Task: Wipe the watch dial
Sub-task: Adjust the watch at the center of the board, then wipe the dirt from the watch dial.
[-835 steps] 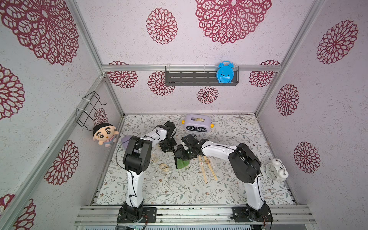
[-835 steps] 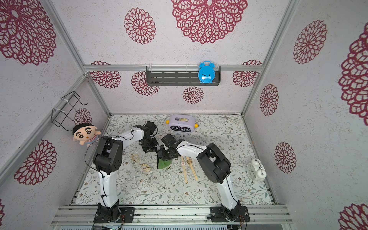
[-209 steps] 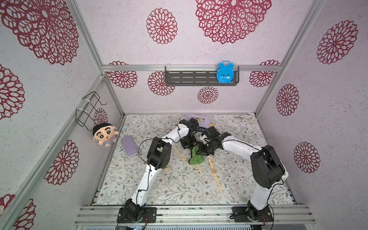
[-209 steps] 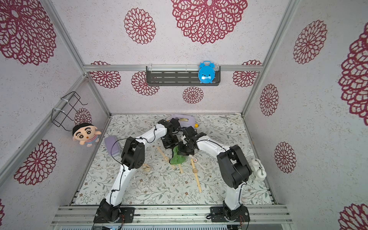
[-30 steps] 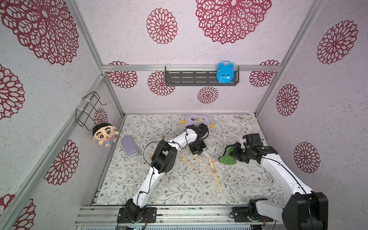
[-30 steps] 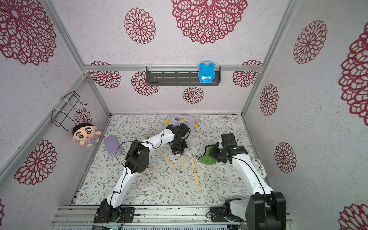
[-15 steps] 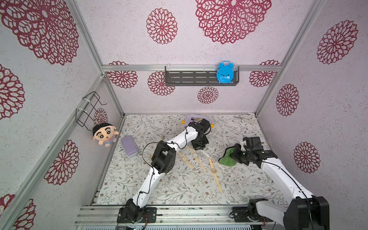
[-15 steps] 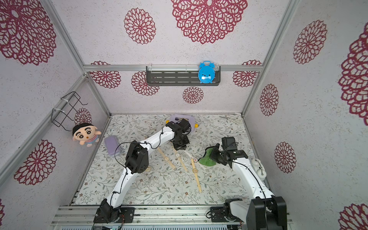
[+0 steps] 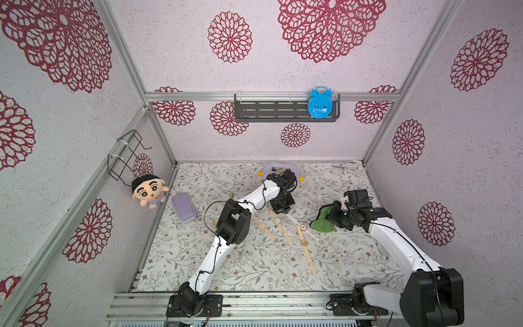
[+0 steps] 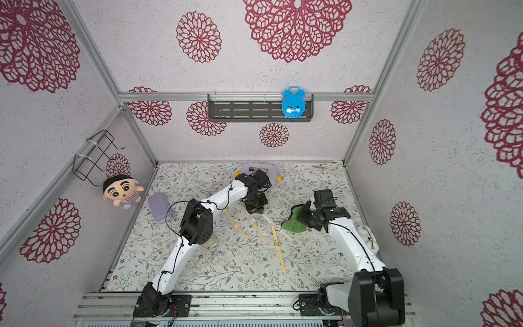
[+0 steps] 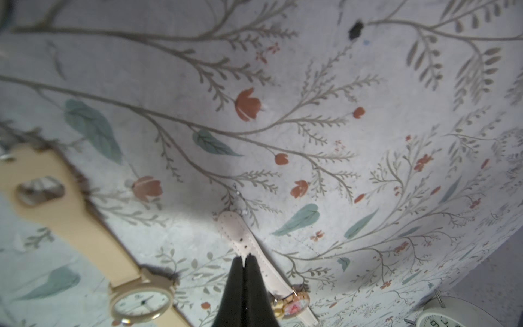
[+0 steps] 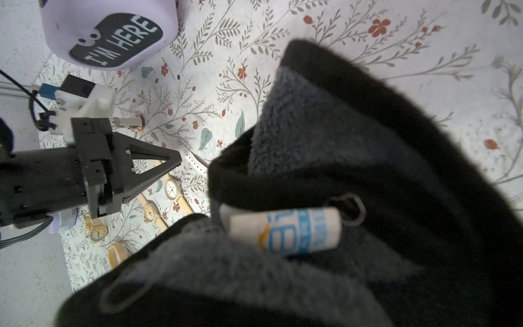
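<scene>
Holding the left gripper (image 11: pixel 245 257) pressed together over the white strap (image 11: pixel 243 232) of a watch (image 11: pixel 293 305); pinching the green cloth (image 9: pixel 321 225) in the right gripper (image 9: pixel 331 216), just beside that watch.

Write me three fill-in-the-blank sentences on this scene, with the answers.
The right gripper is shut on a ____ cloth.
The blue clock sits on the wall ____.
The purple box reads "I'M ____".
Missing words: green; shelf; HERE.
</scene>
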You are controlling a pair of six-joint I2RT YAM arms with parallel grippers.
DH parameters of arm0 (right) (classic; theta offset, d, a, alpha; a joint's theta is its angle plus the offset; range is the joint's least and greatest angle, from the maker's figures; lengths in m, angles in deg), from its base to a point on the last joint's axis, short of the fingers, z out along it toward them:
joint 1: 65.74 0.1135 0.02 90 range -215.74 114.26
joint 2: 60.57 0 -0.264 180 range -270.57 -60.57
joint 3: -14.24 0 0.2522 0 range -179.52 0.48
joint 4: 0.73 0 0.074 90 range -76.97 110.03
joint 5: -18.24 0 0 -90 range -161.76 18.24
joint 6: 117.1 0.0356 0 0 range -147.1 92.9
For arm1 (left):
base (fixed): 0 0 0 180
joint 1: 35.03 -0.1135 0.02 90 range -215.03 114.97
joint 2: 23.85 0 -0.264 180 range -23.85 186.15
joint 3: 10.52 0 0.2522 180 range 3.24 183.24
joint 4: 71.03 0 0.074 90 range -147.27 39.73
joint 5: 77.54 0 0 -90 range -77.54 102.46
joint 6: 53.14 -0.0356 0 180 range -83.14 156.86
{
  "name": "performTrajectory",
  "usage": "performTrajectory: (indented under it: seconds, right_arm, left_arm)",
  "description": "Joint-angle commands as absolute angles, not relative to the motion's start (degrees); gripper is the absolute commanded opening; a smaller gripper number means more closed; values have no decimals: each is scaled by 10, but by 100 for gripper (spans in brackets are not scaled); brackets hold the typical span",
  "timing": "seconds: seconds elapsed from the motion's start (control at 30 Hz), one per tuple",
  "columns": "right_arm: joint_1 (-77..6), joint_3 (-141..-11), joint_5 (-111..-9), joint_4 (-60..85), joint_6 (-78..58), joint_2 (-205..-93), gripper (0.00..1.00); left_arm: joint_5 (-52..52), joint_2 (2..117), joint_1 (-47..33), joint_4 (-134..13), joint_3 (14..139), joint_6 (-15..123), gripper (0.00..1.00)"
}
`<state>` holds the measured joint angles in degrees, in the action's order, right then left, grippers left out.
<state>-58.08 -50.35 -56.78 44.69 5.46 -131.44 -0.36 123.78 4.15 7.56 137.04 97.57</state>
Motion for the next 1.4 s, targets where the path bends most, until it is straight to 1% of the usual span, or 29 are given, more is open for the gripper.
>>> performTrajectory:
  seconds: [0.0, 0.23, 0.47, 0.67, 0.83, 1.1, 1.37]
  right_arm:
    - [-580, -533, -573, 447, 44, -1318, 0]
    - [-571, -538, -557, 430, 46, -1344, 0]
    - [-526, -548, -541, 389, 48, -1417, 0]
    - [-497, -561, -537, 345, 56, -1490, 0]
    - [-479, -572, -540, 327, 53, -1544, 0]
    - [-447, -549, -598, 334, 27, -1606, 0]
    - [-447, -519, -714, 402, 7, -1590, 0]
  left_arm:
    - [-11, 1259, 36, 70, 1379, 963, 0]
    - [-11, 1260, 31, 64, 1361, 959, 0]
    - [-3, 1264, 31, 69, 1357, 963, 0]
    - [30, 1280, 28, 125, 1381, 981, 0]
    - [22, 1288, 26, 132, 1388, 994, 0]
    - [16, 1300, 21, 150, 1412, 1009, 0]
    - [36, 1312, 9, 190, 1424, 1029, 0]
